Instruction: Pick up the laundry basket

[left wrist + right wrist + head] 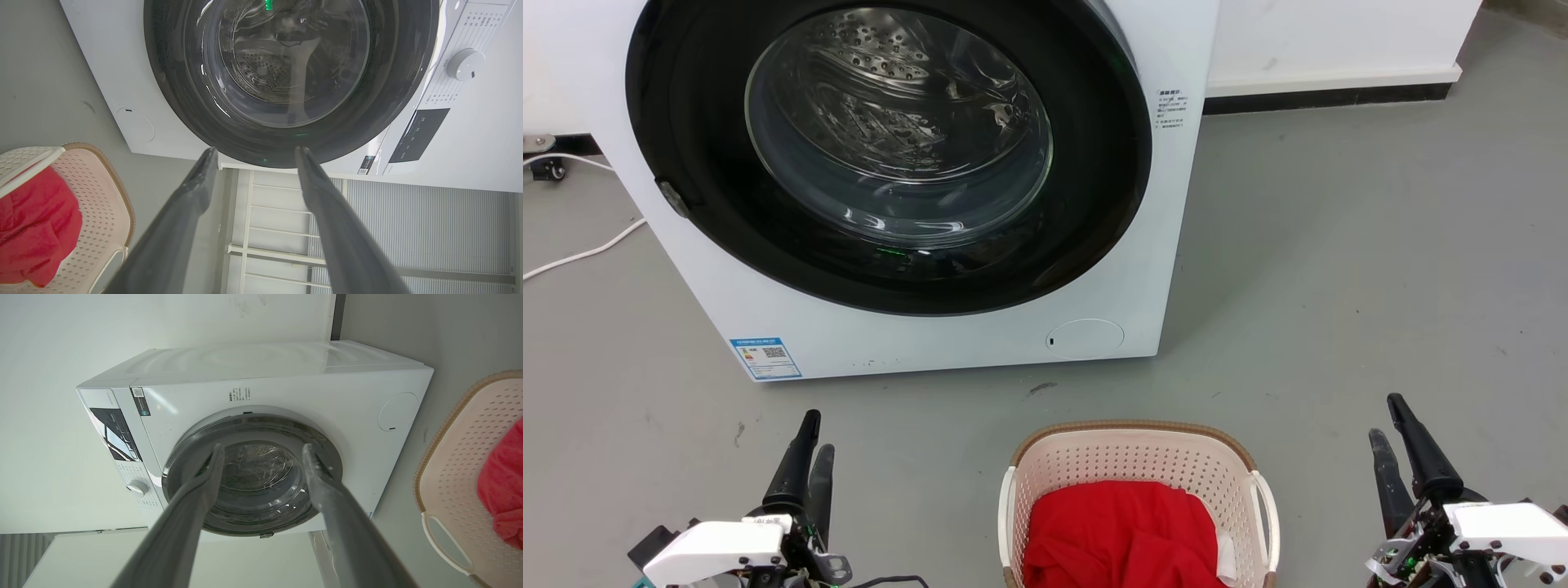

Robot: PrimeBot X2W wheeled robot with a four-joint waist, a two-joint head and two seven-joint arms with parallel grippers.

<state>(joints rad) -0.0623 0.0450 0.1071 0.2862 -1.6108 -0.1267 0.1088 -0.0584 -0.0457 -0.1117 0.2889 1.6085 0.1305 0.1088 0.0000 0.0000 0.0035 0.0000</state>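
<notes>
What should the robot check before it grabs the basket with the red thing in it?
1. Left tool open: ok.
2. Right tool open: ok.
3. Laundry basket upright on the floor, between the tools: ok.
4. Both white handles free: ok.
5. Tools at the handles: not ok, both stand apart from the basket.
6. Red cloth all inside: cannot tell, the near end is cut off.

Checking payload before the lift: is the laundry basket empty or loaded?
Loaded. A red cloth lies bunched inside the laundry basket, below the rim; the far wall above it is bare.
</notes>
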